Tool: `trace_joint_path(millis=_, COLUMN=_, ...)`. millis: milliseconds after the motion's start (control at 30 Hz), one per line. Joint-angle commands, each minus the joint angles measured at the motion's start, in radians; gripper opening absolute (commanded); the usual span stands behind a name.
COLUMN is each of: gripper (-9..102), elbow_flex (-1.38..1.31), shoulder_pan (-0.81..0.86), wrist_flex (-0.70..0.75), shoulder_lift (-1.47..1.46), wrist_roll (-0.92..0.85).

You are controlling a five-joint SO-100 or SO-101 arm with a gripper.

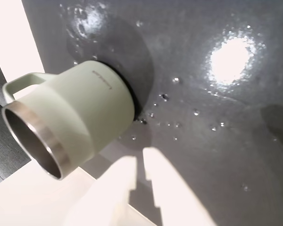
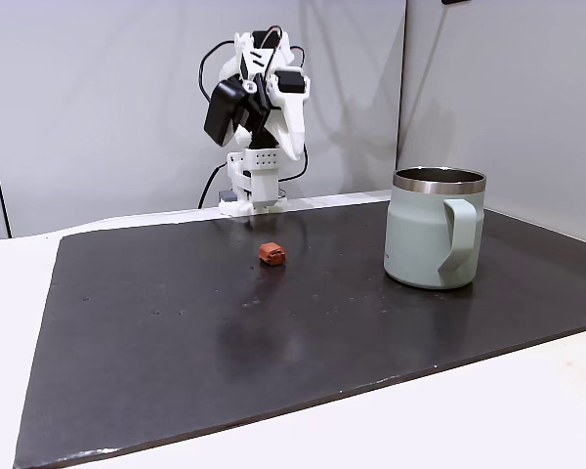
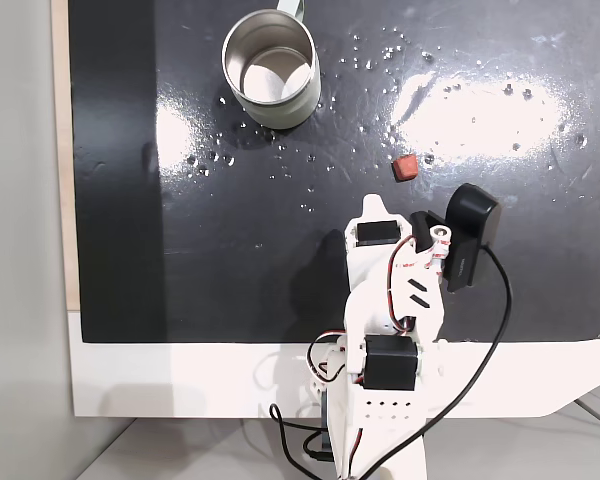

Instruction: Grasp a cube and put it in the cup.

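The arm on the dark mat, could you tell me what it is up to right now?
Nothing is held yet. The arm is raised near its base, its end effector nearly closed and empty above the mat. The small reddish-brown cube lies alone on the mat, apart from the green cup, which stands upright and looks empty.

I am working at what looks like an office or lab bench: a white table (image 2: 527,410) carries a glossy black mat (image 2: 273,332) flecked with water droplets. Plain pale grey partition panels (image 2: 98,107) stand right behind it. My small white 3D-printed arm (image 2: 259,107), with exposed wires, stands at the table's edge, its cables (image 3: 480,340) trailing off.
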Motion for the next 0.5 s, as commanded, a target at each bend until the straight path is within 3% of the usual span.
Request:
trace_joint_path(millis=0, gripper=0, elbow_flex=-0.184, shoulder_pan=0.037, wrist_flex=0.060, shoulder_lift=-0.087, wrist_roll=-0.023)
trace_joint_path(millis=467, gripper=0, elbow_flex=-0.577, shoulder_pan=0.140, wrist_flex=0.213, shoulder_lift=-0.571, wrist_roll=-0.081)
